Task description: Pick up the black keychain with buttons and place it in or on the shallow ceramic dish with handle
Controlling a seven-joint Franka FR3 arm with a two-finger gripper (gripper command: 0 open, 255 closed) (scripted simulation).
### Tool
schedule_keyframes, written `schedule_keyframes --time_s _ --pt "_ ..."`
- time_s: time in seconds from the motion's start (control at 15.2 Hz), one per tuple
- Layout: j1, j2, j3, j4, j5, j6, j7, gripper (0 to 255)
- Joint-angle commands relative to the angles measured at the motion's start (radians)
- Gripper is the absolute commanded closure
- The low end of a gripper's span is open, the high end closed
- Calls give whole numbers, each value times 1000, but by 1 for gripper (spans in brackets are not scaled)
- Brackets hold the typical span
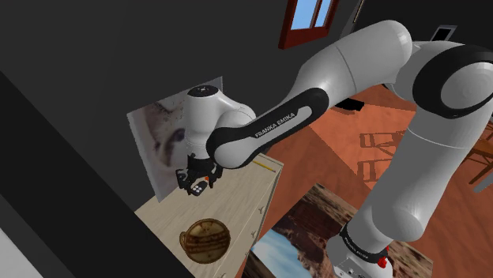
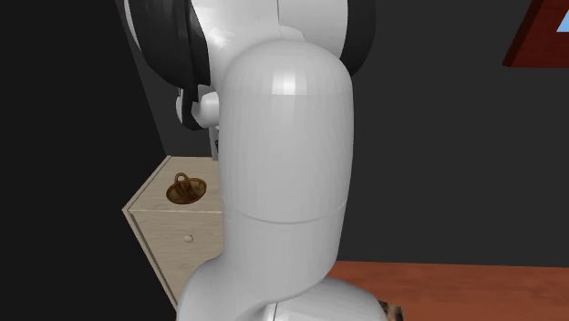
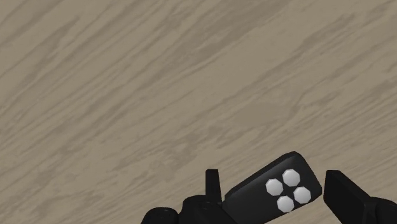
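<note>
Closest to the lens, your keychain (image 3: 254,194) sits slantwise between the claw's (image 3: 273,175) two fingers, its four pale buttons facing the camera, lifted clear of the tabletop (image 3: 159,83).

That slant is your main worry. The grip looks to catch it off-square, so a quick swing could let it pivot or slip out and drop onto the wood short of the goal.

The claw is partly closed, narrowed to the keychain's width and clasping it. It touches nothing else.

From the shoulder view, the claw (image 1: 193,178) hangs above the tabletop (image 1: 237,197), well apart from the brown dish (image 1: 204,239) nearer the front edge. The dish is shallow, so an off-centre release could bounce the keychain off its rim or handle.
</note>
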Motion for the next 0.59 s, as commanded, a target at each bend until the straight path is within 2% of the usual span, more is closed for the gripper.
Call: schedule_keyframes --time_s 0.0,0.53 --pt "0 0 0 0 0 0 0 255" --pt "-1 -9 1 5 7 -12 -5 255"
